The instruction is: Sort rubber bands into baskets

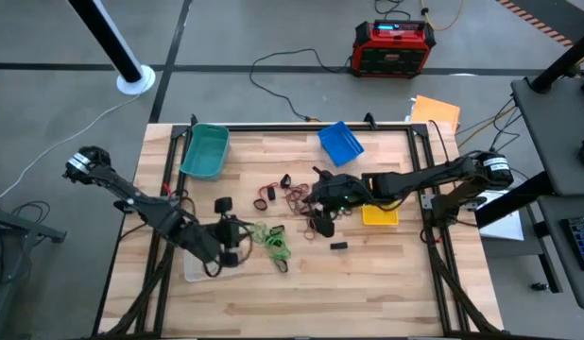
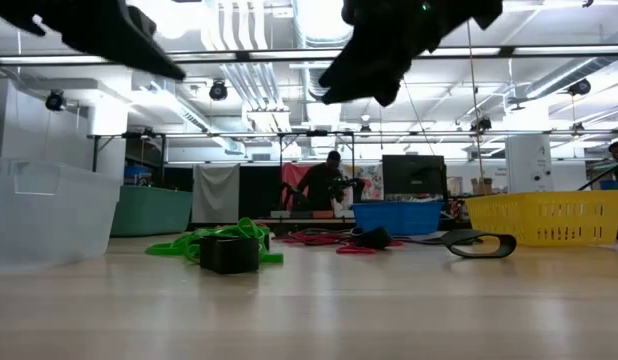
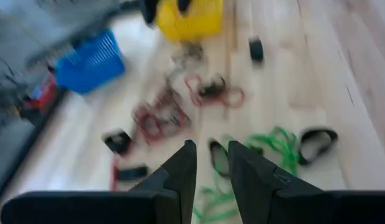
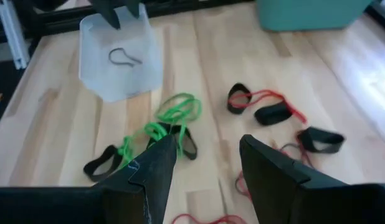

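Loose rubber bands lie mid-table: green ones [image 1: 273, 241] [image 4: 174, 115], red ones [image 1: 297, 196] [image 3: 161, 118] and black loops [image 4: 320, 140]. The teal basket [image 1: 205, 151] and blue basket [image 1: 341, 142] stand at the far edge, the yellow basket [image 1: 379, 215] at the right, and the clear basket [image 1: 193, 272] [image 4: 118, 62] near the left. One dark band [image 4: 124, 57] lies inside the clear basket. My left gripper [image 3: 211, 158] [image 1: 240, 241] hovers beside the clear basket, narrowly open with nothing between its fingers. My right gripper [image 4: 205, 155] [image 1: 316, 203] hangs open above the red and black bands, also with nothing between its fingers.
A small black block [image 1: 338, 246] [image 3: 256, 48] lies on the wood right of the green bands. The strip along the table's near edge is bare wood. A dark frame runs along the table's edges. A red device [image 1: 394, 47] and cables lie on the floor beyond.
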Motion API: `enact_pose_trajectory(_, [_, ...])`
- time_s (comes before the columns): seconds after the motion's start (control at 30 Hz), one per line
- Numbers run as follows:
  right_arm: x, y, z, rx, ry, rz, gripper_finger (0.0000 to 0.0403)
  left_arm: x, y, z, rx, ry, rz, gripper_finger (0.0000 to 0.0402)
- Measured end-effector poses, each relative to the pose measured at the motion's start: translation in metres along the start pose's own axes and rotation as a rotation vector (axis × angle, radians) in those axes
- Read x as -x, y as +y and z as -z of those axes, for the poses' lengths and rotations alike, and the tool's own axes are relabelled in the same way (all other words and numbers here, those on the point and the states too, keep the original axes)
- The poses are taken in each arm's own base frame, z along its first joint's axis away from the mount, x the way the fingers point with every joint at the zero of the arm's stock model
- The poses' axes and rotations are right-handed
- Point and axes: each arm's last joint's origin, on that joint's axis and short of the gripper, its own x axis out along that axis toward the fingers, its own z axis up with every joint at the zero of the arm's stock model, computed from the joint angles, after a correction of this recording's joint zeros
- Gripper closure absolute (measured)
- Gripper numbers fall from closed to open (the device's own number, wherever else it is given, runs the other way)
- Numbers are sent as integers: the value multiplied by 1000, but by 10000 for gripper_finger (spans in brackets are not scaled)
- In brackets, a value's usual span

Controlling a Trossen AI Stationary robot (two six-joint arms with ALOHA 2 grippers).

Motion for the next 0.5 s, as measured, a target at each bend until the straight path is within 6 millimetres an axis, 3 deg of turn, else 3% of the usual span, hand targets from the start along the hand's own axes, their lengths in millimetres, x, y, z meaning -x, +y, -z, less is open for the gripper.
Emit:
enact_pose_trajectory(0.23, [-4, 23, -6, 52, -12, -40, 229, 18, 24, 14, 0, -156, -106, 324])
enact_pose_trajectory(0.37, [-24, 34, -7, 93, 14, -50, 229, 23, 34, 26, 16, -177, -249, 324])
enact_pose_trajectory(0.5, [-50, 43, -11, 129, 42, -60, 229, 32, 44, 17, 56, -218, -406, 324])
